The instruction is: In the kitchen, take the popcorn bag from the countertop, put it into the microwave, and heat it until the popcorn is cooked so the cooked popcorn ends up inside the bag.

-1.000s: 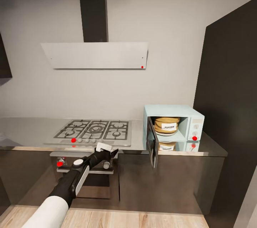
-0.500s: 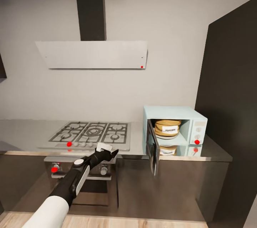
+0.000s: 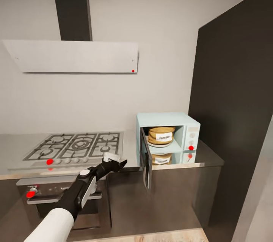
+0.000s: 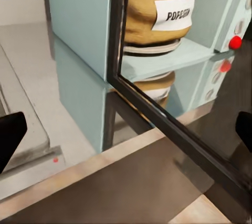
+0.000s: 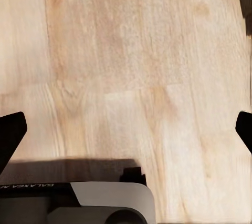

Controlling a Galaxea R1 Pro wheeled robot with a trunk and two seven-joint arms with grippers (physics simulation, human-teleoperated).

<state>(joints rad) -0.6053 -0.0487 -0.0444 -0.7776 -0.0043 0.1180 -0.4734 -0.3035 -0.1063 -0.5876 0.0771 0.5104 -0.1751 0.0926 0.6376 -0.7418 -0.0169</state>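
A: Head view, left gripper (image 3: 118, 165)? Bag?
B: Fingers apart, empty, hovering before the countertop (image 3: 206, 155). Bag (image 3: 161, 135) sits inside the microwave (image 3: 167, 120), door (image 3: 144, 162) open.

A: Wrists?
B: Left: bag (image 4: 157, 11) behind door (image 4: 173, 103). Right gripper (image 5: 126, 134) spread over floor (image 5: 136, 66).

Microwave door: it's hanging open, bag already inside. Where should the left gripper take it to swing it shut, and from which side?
Probably the door's free vertical edge, the one farthest from the microwave body. It stands roughly square to the front, edge-on to the robot, so the left gripper, now open by the countertop edge, should come from the door's outer, hob-side face and push toward the popcorn bag.
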